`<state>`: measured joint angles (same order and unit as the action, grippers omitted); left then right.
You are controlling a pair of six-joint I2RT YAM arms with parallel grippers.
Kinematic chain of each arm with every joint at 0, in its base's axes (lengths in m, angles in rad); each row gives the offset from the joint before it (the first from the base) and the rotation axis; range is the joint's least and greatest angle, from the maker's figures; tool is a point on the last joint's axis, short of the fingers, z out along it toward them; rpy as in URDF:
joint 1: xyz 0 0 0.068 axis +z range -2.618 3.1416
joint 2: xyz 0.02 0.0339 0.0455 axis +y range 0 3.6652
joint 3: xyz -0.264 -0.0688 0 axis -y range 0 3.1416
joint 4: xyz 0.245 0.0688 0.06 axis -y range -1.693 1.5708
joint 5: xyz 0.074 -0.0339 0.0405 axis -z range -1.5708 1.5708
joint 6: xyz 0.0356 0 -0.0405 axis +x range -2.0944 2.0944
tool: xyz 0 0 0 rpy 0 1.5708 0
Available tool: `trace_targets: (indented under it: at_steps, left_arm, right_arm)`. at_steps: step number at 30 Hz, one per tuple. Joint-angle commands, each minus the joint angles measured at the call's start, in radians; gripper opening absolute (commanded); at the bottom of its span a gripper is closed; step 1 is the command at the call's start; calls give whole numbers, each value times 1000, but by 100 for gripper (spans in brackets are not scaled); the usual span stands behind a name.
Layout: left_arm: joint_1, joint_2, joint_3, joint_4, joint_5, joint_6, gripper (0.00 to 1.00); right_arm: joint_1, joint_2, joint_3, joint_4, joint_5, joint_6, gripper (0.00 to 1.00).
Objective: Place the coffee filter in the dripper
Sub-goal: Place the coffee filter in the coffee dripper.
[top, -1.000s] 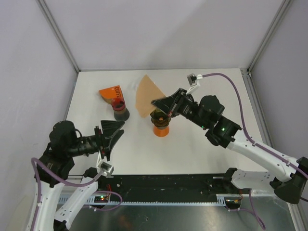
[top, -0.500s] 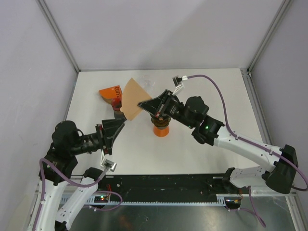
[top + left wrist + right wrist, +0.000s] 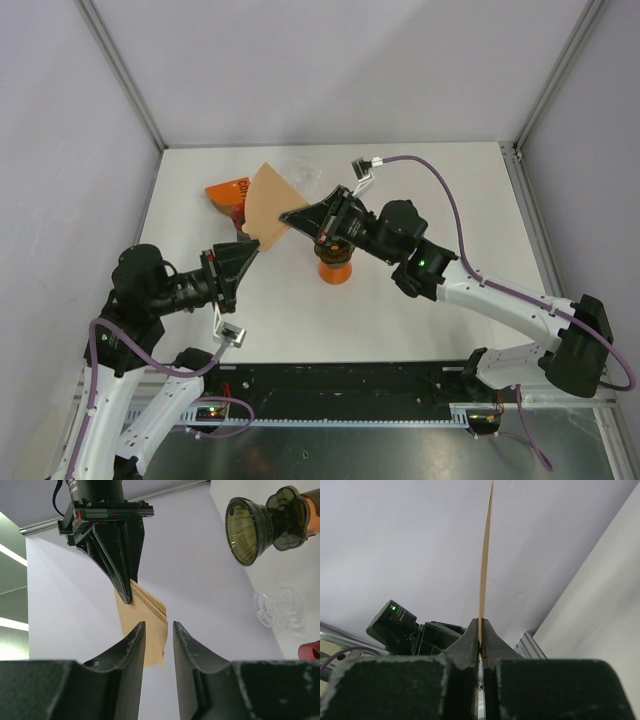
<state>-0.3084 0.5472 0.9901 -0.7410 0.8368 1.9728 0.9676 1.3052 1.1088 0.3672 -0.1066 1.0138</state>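
**A:** Where is the filter right now?

**B:** It's off the surface, held up in the air left of the middle, toward the far edge. Your right tool point(image 3: 288, 215) is clamped flat on one edge of the filter point(image 3: 262, 203), and the paper fans out from there toward the far-left corner. The dripper point(image 3: 333, 268) stands near the middle of the surface point(image 3: 300, 325), just right of the paper and partly under your right arm point(image 3: 440, 275).

**A:** And the left tool?

**B:** Your left tool point(image 3: 159, 627) has its jaws at a narrow gap, pointed at the lower corner of the paper. From its wrist view, that corner shows in the gap. I cannot tell whether the pads touch it.

**A:** How will the filter handle?

**B:** I'd treat it as thin, very light paper. It will flex, crease if you squeeze hard, and could tear along the crimped seam if your two tools pull against each other. It is folded flat, so it probably needs opening into a cone before it will seat. Take hold near the seam edge with a gentle pinch and leave the other layer free.

**A:** Anything to avoid?

**B:** The dripper looks light too, so a nudge from your arm could tip it.
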Motion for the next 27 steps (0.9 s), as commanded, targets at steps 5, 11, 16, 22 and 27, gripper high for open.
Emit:
trace_targets:
  at_steps: [5,11,16,22,27]
  left_arm:
    - [-5,9,28,43,4,86,30]
    - [-5,10,38,50,19,50,30]
    - [-5,12,53,56,28,19,30]
    - [-5,14,58,59,27,-5,30]
    - [-5,13,59,59,28,-18,30]
  right_arm:
    - [8,-5,3,41,-1,-4,0]
    - [7,5,4,51,-8,-4,0]
    - [3,13,4,47,-12,-7,0]
    - [-2,19,4,52,-14,-6,0]
    - [-4,23,3,52,-22,0,0]
